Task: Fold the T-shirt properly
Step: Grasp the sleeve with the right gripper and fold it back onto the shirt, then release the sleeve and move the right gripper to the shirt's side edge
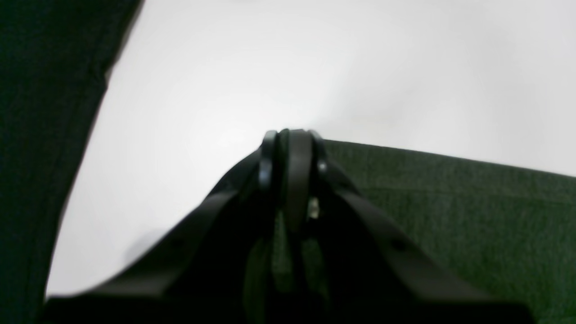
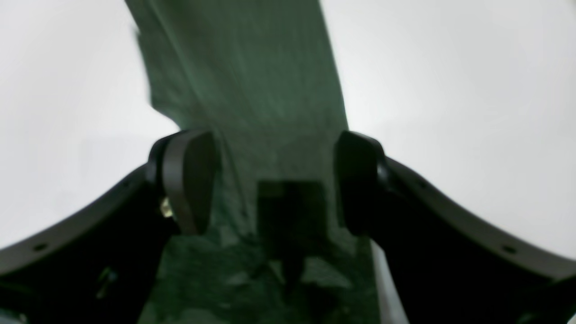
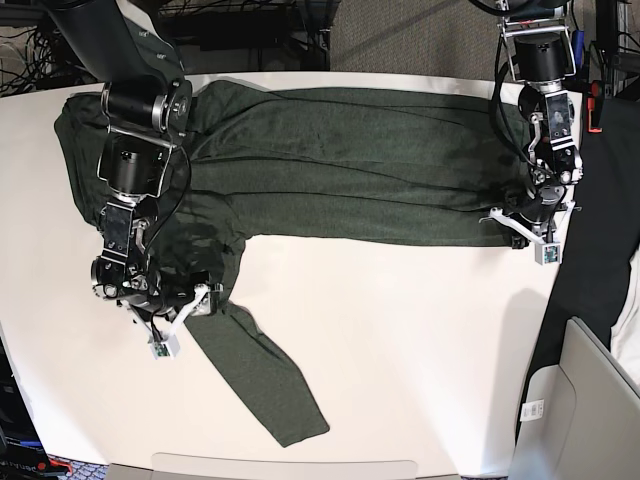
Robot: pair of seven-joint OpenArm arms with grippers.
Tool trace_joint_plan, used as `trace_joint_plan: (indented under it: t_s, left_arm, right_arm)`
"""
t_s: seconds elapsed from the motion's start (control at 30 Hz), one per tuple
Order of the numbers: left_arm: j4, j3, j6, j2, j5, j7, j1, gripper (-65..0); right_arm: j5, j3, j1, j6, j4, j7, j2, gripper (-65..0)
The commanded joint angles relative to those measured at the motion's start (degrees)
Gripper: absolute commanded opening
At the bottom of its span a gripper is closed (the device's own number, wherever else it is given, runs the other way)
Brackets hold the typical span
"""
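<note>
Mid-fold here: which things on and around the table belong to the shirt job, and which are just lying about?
For the job:
- dark olive-green long-sleeved knit T-shirt, spread on the white table
- left pincer, shut at the shirt's edge
- right pincer, open over the sleeve

Lying about:
- plain black cloth hanging past the table edge
- grey bin beside the table
- cables behind the table
</note>
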Motion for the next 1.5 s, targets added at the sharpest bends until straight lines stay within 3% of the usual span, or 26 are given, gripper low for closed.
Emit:
trace_joint_plan:
  t_s: [0.0, 0.17, 0.43, 0.5, 0.6, 0.73, 0.83, 0.97, 1.2, 1.47]
  left_arm:
    - [0.9, -0.3, 0.1, -0.7, 0.1, 0.0, -0.8, -63.8]
    - [0.9, -0.3, 0.1, -0.7, 0.1, -0.2, -0.8, -63.8]
    - [0.9, -0.3, 0.1, -0.7, 0.0, -0.3, -0.9, -63.8]
    - [0.9, -0.3, 0.1, -0.7, 0.0, -0.3, -0.9, -63.8]
    - [0.9, -0.3, 0.1, -0.7, 0.0, -0.3, -0.9, -63.8]
    - [1.0, -0.3, 0.1, -0.7, 0.0, -0.3, -0.9, -63.8]
    - [1.0, -0.3, 0.1, -0.7, 0.0, -0.3, -0.9, -63.8]
    - [1.6, -0.3, 0.1, -0.7, 0.0, -0.3, -0.9, -63.8]
    - [5.7, -0.4, 0.1, -0.7, 0.0, -0.2, -0.8, -63.9]
    - [10.9, -0.5, 0.1, -0.7, 0.0, -0.1, 1.5, -63.9]
  right_arm:
    - [0.9, 0.0, 2.1, 0.1, 0.3, 2.6, 0.3, -22.1]
    - [-1.4, 0.0, 2.0, 0.1, -3.2, 5.5, 0.4, -22.1]
    - [-1.4, 0.1, 1.5, -1.5, -7.6, 5.0, 0.4, -23.1]
    - [-1.4, 0.2, 1.1, -1.5, -7.7, 3.1, 0.4, -26.3]
    - [-1.3, 0.2, 0.7, -1.4, -7.1, 0.2, 0.1, -37.6]
    - [5.7, 0.2, -0.2, -1.5, -6.9, -2.1, 0.7, -55.0]
    - [9.8, 0.2, -0.4, -1.6, -6.9, -4.4, 1.9, -62.3]
    - [13.0, 0.2, -0.8, -1.5, -5.9, -5.6, 2.3, -63.0]
    - [20.4, 0.2, -6.3, -1.3, 5.9, -7.8, 4.1, -63.0]
    - [41.8, 0.2, -13.3, -1.2, 16.2, -17.3, 9.2, -63.0]
